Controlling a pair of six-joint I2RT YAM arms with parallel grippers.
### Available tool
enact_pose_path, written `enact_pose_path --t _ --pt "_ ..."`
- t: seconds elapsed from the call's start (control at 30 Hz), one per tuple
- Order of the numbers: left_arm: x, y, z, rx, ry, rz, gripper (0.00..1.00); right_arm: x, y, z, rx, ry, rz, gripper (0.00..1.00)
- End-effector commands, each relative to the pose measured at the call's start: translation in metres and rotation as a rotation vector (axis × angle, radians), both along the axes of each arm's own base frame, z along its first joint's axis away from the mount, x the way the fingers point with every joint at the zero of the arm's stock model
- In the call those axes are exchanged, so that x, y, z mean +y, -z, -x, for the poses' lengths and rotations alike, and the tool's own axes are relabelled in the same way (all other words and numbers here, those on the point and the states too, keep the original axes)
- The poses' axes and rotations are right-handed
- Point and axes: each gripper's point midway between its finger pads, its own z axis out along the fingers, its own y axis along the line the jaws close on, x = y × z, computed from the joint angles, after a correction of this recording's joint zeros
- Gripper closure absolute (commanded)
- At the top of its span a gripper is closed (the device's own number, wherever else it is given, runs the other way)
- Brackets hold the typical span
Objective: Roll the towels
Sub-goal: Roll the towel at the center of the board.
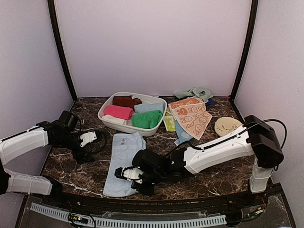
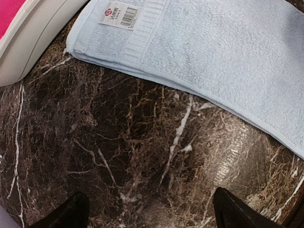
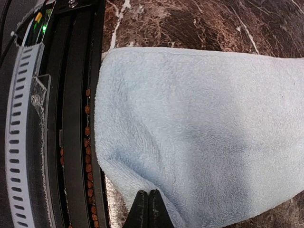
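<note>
The right tool (image 3: 147, 194) is pressed together at the near hem of the pale blue towel (image 1: 126, 152) — whether cloth is caught, I cannot tell. For a tight roll it should take the whole hem, lift little and turn evenly forward. The left tool (image 2: 149, 211), spread, hovers over bare desk (image 2: 118, 156) — the towel's tagged end lies ahead of it.
</note>
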Motion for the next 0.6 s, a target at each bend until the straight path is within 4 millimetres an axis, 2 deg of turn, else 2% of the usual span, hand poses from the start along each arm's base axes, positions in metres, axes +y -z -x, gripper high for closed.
enact_pose_path --t 0.0,0.2,0.37,0.47,0.57 --pt "-0.007 0.002 0.029 0.057 0.105 0.041 0.07 0.007 -0.018 -0.001 0.341 0.047 -0.073 1.00" --pt "-0.030 -0.020 0.048 0.082 0.201 0.171 0.09 0.007 -0.018 -0.023 0.554 0.148 -0.125 1.00" --pt "-0.064 -0.026 0.067 0.156 0.309 0.186 0.10 0.006 -0.006 -0.033 0.588 0.192 -0.093 1.00" --pt "-0.087 -0.039 0.077 0.219 0.352 0.271 0.10 0.003 0.001 -0.041 0.600 0.230 -0.087 1.00" --pt "-0.100 -0.036 0.089 0.272 0.409 0.267 0.10 -0.003 0.002 -0.051 0.611 0.281 -0.112 1.00"
